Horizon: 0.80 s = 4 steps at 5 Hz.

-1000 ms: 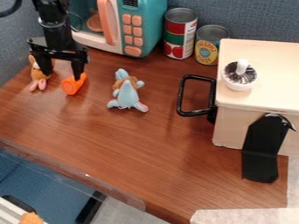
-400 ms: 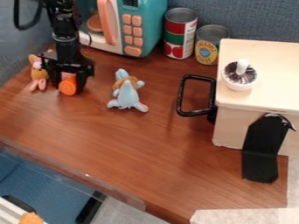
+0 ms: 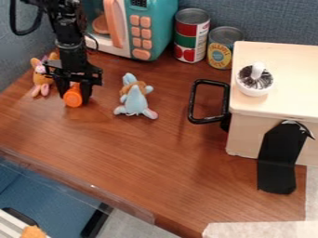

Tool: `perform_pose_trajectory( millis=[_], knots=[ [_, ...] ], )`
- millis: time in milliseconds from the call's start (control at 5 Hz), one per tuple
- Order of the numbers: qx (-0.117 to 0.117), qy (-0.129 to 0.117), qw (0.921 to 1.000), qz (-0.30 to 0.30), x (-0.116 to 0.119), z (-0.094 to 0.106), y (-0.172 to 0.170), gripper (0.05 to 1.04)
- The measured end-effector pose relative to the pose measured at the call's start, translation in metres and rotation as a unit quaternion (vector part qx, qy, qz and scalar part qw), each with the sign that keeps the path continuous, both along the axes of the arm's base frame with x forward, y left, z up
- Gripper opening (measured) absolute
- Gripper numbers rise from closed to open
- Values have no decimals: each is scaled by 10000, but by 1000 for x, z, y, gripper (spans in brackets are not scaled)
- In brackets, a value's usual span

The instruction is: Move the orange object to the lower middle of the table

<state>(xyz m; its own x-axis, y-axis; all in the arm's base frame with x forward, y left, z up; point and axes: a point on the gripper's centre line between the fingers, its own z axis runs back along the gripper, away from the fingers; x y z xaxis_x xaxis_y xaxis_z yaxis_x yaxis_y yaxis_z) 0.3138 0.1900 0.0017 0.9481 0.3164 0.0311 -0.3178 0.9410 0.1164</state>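
Counts on the surface [image 3: 155, 162]: 2 cans, 2 plush toys, 1 toy microwave, 1 pale box, 1 orange object.

Containers: we see a round orange-brown disc [image 3: 101, 24] inside the teal microwave [image 3: 160, 28], behind its door. The cans stand upright at the back, side by side, metal lids on: the taller can [image 3: 192, 35] has a red, green and white label, the shorter can [image 3: 224, 48] a mostly yellow printed one. On the pale box [image 3: 273, 104] sits a white cup [image 3: 254, 86] with dark streaky stuff and a white stem in it; can't tell what. Box has a black handle [image 3: 192, 100] on its left side, black flap [image 3: 277, 162] down the front.

Hand [image 3: 76, 97] is at upper left, pinching the orange object [image 3: 72, 98], round end toward us. Blue plush [image 3: 135, 100] just right of it, tan plush [image 3: 42, 79] just left.
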Motion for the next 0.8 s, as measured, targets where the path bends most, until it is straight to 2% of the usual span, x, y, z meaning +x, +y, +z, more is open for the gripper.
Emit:
perform_pose_trajectory(
  millis=[200, 400, 600, 800],
  knots=[
    [-132, -364, 9988, -296, -22, 33, -22, 564],
    [-381, -345, 9961, -711, -54, 42, -48, 563],
    [-430, -246, 9914, -1212, -83, 35, -79, 564],
    [-329, -168, 9835, -1772, -94, 23, -109, 563]
  ],
)
